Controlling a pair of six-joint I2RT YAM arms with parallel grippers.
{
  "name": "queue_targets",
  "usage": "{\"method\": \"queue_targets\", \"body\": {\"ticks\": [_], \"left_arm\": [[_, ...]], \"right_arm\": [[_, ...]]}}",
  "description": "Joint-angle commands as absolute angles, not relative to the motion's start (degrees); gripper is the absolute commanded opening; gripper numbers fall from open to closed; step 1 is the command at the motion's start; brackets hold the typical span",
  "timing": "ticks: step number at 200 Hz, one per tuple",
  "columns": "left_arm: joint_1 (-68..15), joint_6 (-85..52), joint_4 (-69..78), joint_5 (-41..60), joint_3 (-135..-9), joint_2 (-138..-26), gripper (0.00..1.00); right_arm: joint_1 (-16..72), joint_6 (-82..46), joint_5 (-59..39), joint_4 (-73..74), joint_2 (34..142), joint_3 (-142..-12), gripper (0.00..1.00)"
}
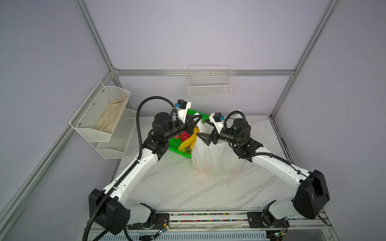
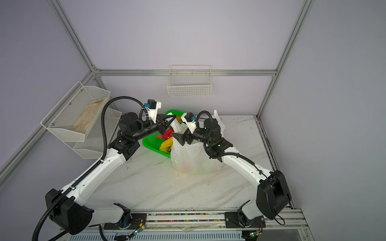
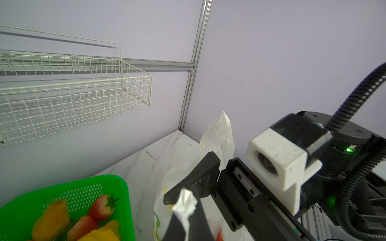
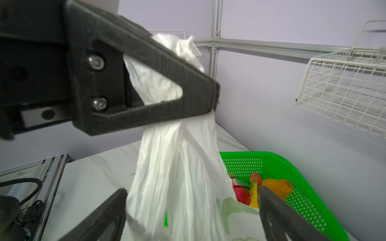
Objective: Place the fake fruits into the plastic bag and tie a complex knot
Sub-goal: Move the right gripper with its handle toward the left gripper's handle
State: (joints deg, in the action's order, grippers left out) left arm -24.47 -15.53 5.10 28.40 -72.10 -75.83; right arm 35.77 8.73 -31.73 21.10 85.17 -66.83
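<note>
The left claw [image 4: 216, 100] is clenched tight on a bunched white handle [image 4: 183, 50] of the bag [image 1: 217, 158], the plastic pinched at its tips and lifted above the green basket [image 1: 177, 146]; the left wrist view shows the same crumpled strip caught between its fingers [image 3: 198, 217]. The right claw [image 4: 192, 189] is released, its jaws spread wide on either side of the bag's gathered neck, on the bag's side of the basket. Whether the plastic brushes either finger cannot be told. The bag's print shows only as pale green patches [image 4: 231, 206] and a yellowish spot [image 3: 165, 188], too blurred to read. The bag is thin, milky and creased, drawn up into long folds under the grip and full and rounded below. Faint pink and green shapes show through its lower half in both top views. It stands on the marble table [image 1: 167, 183], pressed against the basket on the side nearer the right arm. More fruits [image 1: 188, 141] lie in the basket: yellow bananas, red strawberries [image 3: 103, 205] and an orange-yellow piece [image 4: 275, 186].
</note>
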Motion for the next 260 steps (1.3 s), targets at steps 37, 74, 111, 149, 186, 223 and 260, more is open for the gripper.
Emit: {"method": "queue_targets", "body": {"ticks": [37, 74, 111, 149, 186, 223, 260], "left_arm": [[-24.61, -15.42, 6.67, 28.34, -70.14, -72.79, 0.00], [-24.39, -14.12, 6.02, 27.10, -69.45, -71.90, 0.00], [-24.08, -13.80, 9.67, 29.27, -66.88, -71.25, 0.03], [-23.99, -12.57, 11.91, 36.17, -64.73, -70.47, 0.37], [-23.97, -10.83, 10.69, 44.11, -66.83, -72.54, 0.62], [-23.99, -9.48, 8.98, 47.53, -70.74, -75.67, 0.67], [-24.13, -11.95, 11.58, 50.14, -74.26, -79.42, 0.61]], "right_arm": [[35.91, 9.72, -36.64, 33.12, 89.21, -63.91, 0.55], [35.91, 7.52, -35.57, 34.95, 86.62, -59.04, 0.08], [35.94, 3.99, -34.28, 36.74, 82.48, -53.19, 0.03], [35.94, 0.58, -33.61, 40.05, 78.96, -48.88, 0.00], [35.94, 0.90, -35.05, 39.22, 77.04, -48.25, 0.00], [35.92, 1.47, -36.36, 39.02, 76.48, -47.90, 0.00], [35.93, 1.80, -37.18, 38.22, 76.64, -47.64, 0.00]]}}
